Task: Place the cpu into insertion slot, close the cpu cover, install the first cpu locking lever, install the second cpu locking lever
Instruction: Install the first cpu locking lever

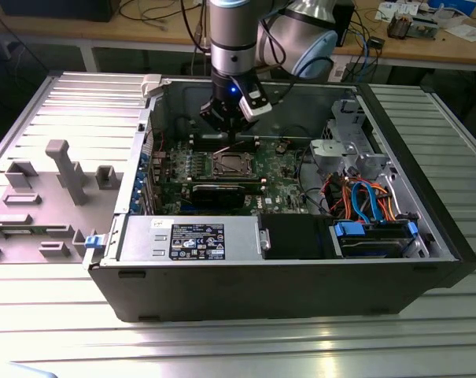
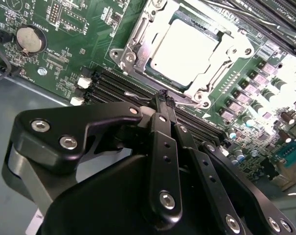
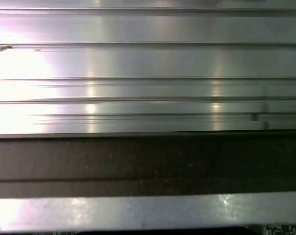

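The cpu [image 2: 186,50] lies flat in the insertion slot [image 1: 230,164] on the green board, its silver top showing. The cpu cover [image 2: 138,45] is down around it as a metal frame. A thin wire locking lever [image 2: 134,95] runs along the socket edge that faces the memory slots. My gripper [image 2: 163,96] has its black fingers pressed together, and their tip sits partway along that lever; whether they touch it I cannot tell. In the exterior view the gripper [image 1: 226,131] hangs inside the open case, just behind the socket.
Black memory slots [image 2: 111,84] lie between gripper and socket. A coin battery [image 2: 30,39] sits on the board. A grey power box [image 1: 192,240] and a blue-tabbed drive bay [image 1: 375,236] fill the case front. Grey fixtures [image 1: 64,169] stand on the ribbed table at the exterior view's left.
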Controlling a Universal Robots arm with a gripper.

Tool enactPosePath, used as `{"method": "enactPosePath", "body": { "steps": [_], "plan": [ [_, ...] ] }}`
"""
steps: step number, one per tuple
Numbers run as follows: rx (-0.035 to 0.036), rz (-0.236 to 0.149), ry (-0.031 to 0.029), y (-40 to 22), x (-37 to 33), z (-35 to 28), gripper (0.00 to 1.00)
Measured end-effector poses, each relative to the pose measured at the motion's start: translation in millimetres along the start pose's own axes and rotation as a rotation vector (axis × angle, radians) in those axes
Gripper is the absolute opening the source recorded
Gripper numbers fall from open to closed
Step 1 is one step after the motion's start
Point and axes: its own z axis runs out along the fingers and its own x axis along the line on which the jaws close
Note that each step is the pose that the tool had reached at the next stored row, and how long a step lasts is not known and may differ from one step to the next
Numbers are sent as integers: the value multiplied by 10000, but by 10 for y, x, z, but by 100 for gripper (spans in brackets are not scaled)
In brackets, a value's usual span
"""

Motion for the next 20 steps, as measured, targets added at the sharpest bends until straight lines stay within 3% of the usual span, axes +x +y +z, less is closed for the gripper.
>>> {"method": "enactPosePath", "body": {
  "steps": [6,11,13,20],
  "plan": [
    [-16,201,7,0,-23,12,11],
    [-105,262,41,0,-62,19,11],
    [-130,303,109,0,-142,96,11],
    [-138,304,119,-1,-186,157,11]
  ]
}}
